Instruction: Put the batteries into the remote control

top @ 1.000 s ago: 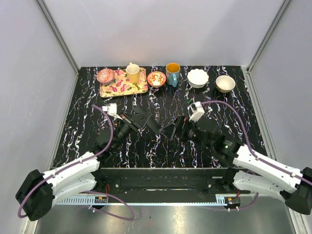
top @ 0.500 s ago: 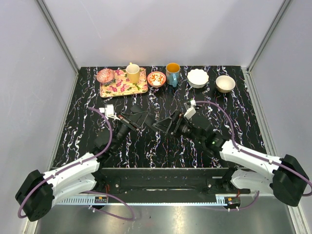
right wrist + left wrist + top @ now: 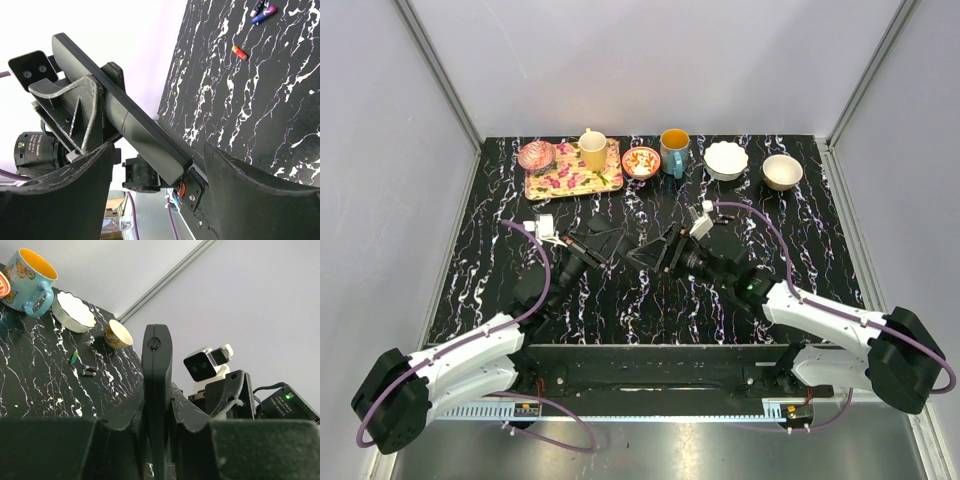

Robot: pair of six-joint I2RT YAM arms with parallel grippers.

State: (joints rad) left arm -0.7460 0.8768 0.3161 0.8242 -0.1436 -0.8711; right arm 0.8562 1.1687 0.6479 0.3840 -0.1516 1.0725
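Observation:
The remote control (image 3: 156, 355), a slim black bar, stands edge-on in the left wrist view with my left gripper (image 3: 157, 405) shut on its lower part. In the right wrist view the remote control (image 3: 120, 112) runs diagonally between the fingers of my right gripper (image 3: 159, 150). That gripper is open, with a gap on both sides of the bar. In the top view the two grippers meet at mid-table, left gripper (image 3: 608, 246) and right gripper (image 3: 663, 250). Loose batteries (image 3: 89, 371) lie on the black marbled table. The right wrist view shows an orange battery (image 3: 239, 52) and a blue-purple one (image 3: 263, 15).
Along the table's back edge stand a floral tray (image 3: 610, 180) with a yellow cup (image 3: 592, 150) and a pink bowl (image 3: 536, 155). A red patterned bowl (image 3: 641, 161), a blue mug (image 3: 674, 150), a white bowl (image 3: 726, 160) and a beige bowl (image 3: 782, 171) follow to the right.
My right arm has swung left toward the left gripper, bringing its open fingers around the remote's free end and narrowing them a little. The left arm has held still.

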